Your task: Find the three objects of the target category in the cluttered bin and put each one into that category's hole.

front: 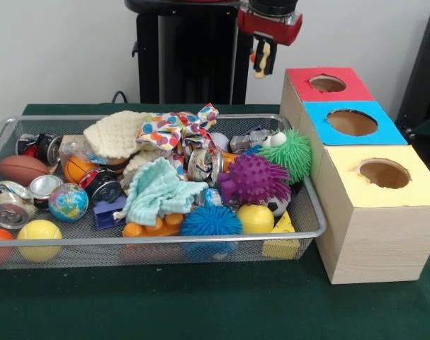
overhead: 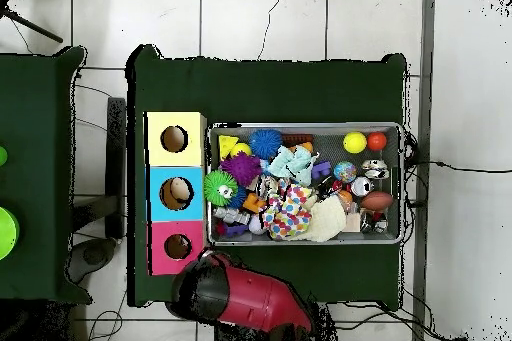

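Note:
The silver wire-mesh bin (front: 158, 239) lies on the green table, packed with toys, cloths and cans; it also shows in the overhead view (overhead: 305, 127). To its right stands a pale wood box with three holes. The red-surround hole (front: 328, 83) is the farthest from the camera and nearest the robot (overhead: 178, 246). My gripper (front: 263, 67) hangs in the air just left of and behind the red hole, above the bin's far right corner. Something cream-coloured shows at its tip. In the overhead view the red arm (overhead: 250, 302) covers it.
The blue-surround hole (front: 351, 122) and yellow-surround hole (front: 384, 173) sit in front of the red one. In the bin are purple (front: 253, 177), green (front: 296, 152) and blue (front: 210, 221) spiky balls, a teal cloth (front: 158, 190), a dotted cloth (front: 176, 131), a football (front: 22, 168) and crushed cans (front: 9, 205).

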You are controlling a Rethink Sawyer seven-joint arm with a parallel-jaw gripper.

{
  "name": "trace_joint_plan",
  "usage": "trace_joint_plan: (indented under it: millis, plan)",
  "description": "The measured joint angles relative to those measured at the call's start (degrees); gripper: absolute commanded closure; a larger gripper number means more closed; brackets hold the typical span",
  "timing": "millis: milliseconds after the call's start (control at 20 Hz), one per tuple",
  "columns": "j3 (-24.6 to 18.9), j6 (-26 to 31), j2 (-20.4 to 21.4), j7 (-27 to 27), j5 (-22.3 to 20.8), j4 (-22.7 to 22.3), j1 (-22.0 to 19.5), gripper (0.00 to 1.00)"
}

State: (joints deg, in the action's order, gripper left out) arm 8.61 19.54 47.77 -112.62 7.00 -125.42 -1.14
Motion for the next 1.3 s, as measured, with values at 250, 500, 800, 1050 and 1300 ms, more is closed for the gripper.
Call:
trace_joint_plan:
  millis: [250,500,800,1050,1300]
  plan:
    - [1.02,0.78,-0.81,0.0,0.99,1.24,0.87,1.0]
    - [3.61,8.08,-0.57,0.0,1.01,5.67,3.58,1.0]
    - [4.97,15.99,-0.55,0.0,0.99,10.56,4.9,1.0]
    - [5.48,20.46,-0.56,0.0,0.99,14.62,5.01,1.0]
    - [5.48,20.69,-1.15,0.0,1.85,17.54,4.86,1.0]
